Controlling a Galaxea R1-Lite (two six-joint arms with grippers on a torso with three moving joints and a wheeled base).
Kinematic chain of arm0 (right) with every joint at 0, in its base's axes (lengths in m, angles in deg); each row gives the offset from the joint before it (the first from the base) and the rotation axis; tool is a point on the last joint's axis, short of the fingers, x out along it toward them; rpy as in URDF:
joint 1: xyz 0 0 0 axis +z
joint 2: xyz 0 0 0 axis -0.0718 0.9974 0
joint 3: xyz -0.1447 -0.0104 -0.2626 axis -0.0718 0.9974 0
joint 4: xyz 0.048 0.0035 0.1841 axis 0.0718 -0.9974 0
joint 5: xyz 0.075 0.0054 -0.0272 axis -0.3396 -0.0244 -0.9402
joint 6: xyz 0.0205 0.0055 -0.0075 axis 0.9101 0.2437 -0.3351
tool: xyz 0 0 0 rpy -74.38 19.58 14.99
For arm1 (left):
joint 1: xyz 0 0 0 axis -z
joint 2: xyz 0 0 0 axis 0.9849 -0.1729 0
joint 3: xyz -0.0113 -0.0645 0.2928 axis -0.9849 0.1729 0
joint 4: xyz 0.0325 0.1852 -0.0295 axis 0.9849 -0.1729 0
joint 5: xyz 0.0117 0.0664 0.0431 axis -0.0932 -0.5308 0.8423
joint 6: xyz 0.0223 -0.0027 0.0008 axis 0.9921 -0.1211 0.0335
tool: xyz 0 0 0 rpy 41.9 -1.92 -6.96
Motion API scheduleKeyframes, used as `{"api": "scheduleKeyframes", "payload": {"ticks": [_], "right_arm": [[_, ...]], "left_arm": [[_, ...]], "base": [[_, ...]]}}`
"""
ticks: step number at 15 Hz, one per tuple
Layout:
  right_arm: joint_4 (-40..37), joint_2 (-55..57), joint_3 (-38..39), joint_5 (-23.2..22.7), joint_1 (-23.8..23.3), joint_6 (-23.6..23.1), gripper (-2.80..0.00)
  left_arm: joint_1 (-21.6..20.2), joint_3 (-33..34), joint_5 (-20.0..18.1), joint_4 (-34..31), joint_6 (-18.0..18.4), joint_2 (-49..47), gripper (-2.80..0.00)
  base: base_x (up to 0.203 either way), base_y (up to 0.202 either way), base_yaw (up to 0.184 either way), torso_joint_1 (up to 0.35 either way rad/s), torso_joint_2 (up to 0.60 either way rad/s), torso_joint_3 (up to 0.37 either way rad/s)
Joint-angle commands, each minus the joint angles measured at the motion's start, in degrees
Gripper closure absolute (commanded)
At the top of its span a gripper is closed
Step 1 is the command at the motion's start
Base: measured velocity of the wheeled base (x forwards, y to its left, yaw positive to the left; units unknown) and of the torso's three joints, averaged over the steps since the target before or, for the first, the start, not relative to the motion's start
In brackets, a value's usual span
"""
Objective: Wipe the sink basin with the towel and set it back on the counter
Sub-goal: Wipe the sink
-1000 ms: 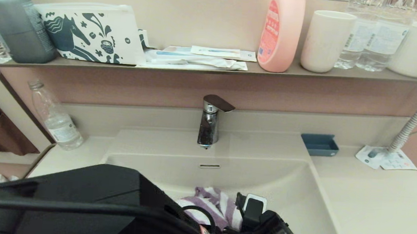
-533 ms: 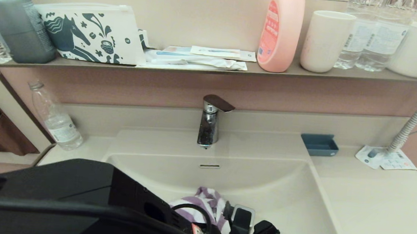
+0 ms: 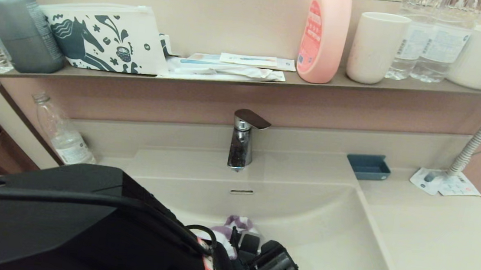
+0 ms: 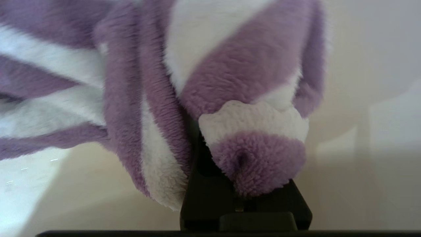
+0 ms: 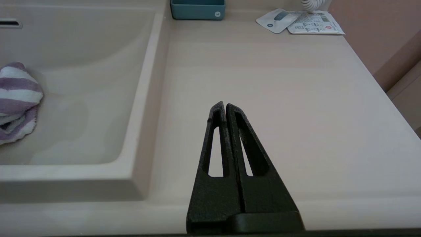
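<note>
The purple and white striped towel [image 3: 234,226] lies bunched on the floor of the cream sink basin [image 3: 328,229], just below the overflow slot [image 3: 241,191]. My left gripper [image 3: 243,239] reaches down into the basin and is shut on the towel [image 4: 236,65], whose folds drape over the dark fingers [image 4: 204,187]. The drain plug is hidden. My right gripper [image 5: 225,106] is shut and holds nothing; it hovers low over the counter [image 5: 296,98] to the right of the basin [image 5: 85,82], with the towel [image 5: 16,98] off to its side. It is out of the head view.
A chrome faucet [image 3: 242,144] stands behind the basin. A blue tray [image 3: 368,167] and paper packets [image 3: 445,182] lie at the back of the counter [image 3: 440,244]. A clear bottle [image 3: 64,135] stands at the left. The shelf [image 3: 228,81] above carries bottles, cups and a pouch.
My left arm has swung left across the basin, dragging the towel with it. More of the towel is now hidden behind the arm.
</note>
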Motion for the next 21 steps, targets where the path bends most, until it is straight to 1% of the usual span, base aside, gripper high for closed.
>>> {"api": "scheduleKeyframes", "payload": {"ticks": [1,2,6,7,9,10,11,13,15,17,18,19,21], "right_arm": [[0.0,0.0,0.0,0.0,0.0,0.0,0.00],[0.0,0.0,0.0,0.0,0.0,0.0,0.00],[0.1,0.0,0.0,0.0,0.0,0.0,0.00],[0.0,0.0,0.0,0.0,0.0,0.0,0.00],[0.0,0.0,0.0,0.0,0.0,0.0,0.00],[0.0,0.0,0.0,0.0,0.0,0.0,0.00],[0.0,0.0,0.0,0.0,0.1,0.0,0.00],[0.0,0.0,0.0,0.0,0.0,0.0,0.00],[0.1,0.0,0.0,0.0,0.0,0.0,0.00],[0.0,0.0,0.0,0.0,0.0,0.0,0.00],[0.0,0.0,0.0,0.0,0.0,0.0,0.00],[0.0,0.0,0.0,0.0,0.0,0.0,0.00],[0.1,0.0,0.0,0.0,0.0,0.0,0.00]], "left_arm": [[-1.7,2.3,0.1,0.4,-0.2,1.4,0.00],[-2.6,4.3,0.1,1.3,0.4,2.4,0.00],[-6.6,12.9,-0.5,6.3,5.4,7.0,0.00],[-7.4,15.0,-0.7,7.0,6.0,7.8,0.00],[-10.4,18.3,-0.8,8.7,7.6,8.8,0.00],[-12.3,19.9,-0.9,10.1,9.6,9.1,0.00],[-14.7,21.7,-0.9,12.6,12.3,9.6,0.00],[-19.4,24.2,-0.9,17.0,19.0,10.4,0.00],[-25.3,25.5,-1.2,20.2,26.3,10.6,0.00],[-31.6,25.5,-3.4,23.3,33.0,10.6,0.00],[-34.3,25.1,-4.3,24.9,37.0,10.6,0.00],[-36.1,24.3,-4.7,26.2,39.6,10.2,0.00],[-37.1,21.5,-5.0,27.0,40.3,9.2,0.00]], "base": [[0.000,0.000,0.000,0.000,0.00,0.000],[0.000,0.000,0.000,0.000,0.00,0.000],[0.000,0.000,0.000,0.000,0.00,0.000],[0.000,0.000,0.000,0.000,0.00,0.000],[0.000,0.000,0.000,0.000,0.00,0.000],[0.000,0.000,0.000,0.000,0.00,0.000],[0.000,0.000,0.000,0.000,0.00,0.000],[0.000,0.000,0.000,0.000,0.00,0.000],[0.000,0.000,0.000,0.000,0.00,0.000],[0.000,0.000,0.000,0.000,0.00,0.000],[0.000,0.000,0.000,0.000,0.00,0.000],[0.000,0.000,0.000,0.000,0.00,0.000],[0.000,0.000,0.000,0.000,0.00,0.000]]}}
